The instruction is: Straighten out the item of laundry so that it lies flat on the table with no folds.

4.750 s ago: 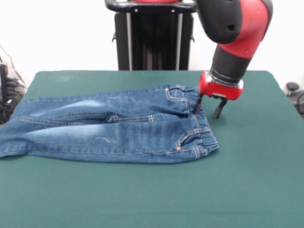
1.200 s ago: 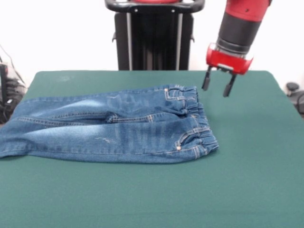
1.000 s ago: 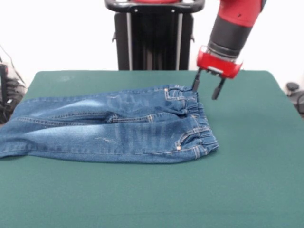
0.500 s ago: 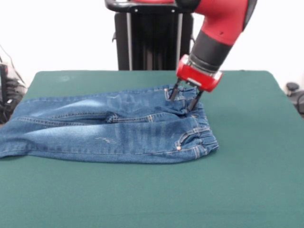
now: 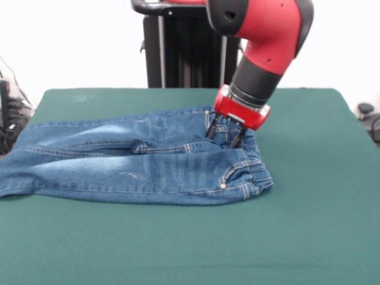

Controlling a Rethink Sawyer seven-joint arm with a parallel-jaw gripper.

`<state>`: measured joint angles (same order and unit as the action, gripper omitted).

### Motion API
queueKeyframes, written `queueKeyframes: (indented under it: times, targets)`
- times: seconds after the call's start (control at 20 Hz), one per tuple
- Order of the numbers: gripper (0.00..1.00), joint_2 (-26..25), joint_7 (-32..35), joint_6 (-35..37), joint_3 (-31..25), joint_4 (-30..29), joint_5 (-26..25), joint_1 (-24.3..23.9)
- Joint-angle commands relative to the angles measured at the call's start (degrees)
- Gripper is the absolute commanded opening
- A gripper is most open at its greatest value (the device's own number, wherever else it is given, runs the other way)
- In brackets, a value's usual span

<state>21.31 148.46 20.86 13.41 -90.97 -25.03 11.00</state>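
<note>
Pressing into the jeans (image 5: 142, 157) waistband, the hand (image 5: 223, 136) spreads wide, gripping nothing.

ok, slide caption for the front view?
Sawyer's open gripper pressing down on the jeans near the waistband, on the green table.

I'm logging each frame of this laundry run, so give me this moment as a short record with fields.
garment: jeans, lying lengthwise across the table, legs toward the picture's left, waistband to the right
flatness: fold line along the middle, waistband bunched
gripper: gripper, open, tips down on the denim by the waistband's far part
arm: comes down from above, tilted
</note>
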Motion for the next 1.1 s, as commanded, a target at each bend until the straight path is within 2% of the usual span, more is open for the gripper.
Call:
queueKeyframes:
  times: [0.05,0.2,0.3,0.35,0.6,0.75,1.1]
  targets:
    - [1.0,-9.65,0.37,-13.95,-13.73,4.76,0.99,-8.19]
    - [1.0,-8.44,-2.46,-13.9,-18.5,2.56,-0.08,-11.93]
    - [1.0,-8.36,-4.8,-12.75,-23.78,0.62,0.16,-16.51]
    - [1.0,-8.77,-6.16,-12.0,-26.98,-0.42,0.48,-19.33]
    - [1.0,-10.01,-6.39,-10.19,-34.71,-3.84,1.83,-25.54]
    - [1.0,-12.39,-8.93,-8.82,-41.42,-6.03,2.06,-31.18]
    - [1.0,-16.56,-11.59,-6.92,-49.46,-7.31,0.35,-37.46]
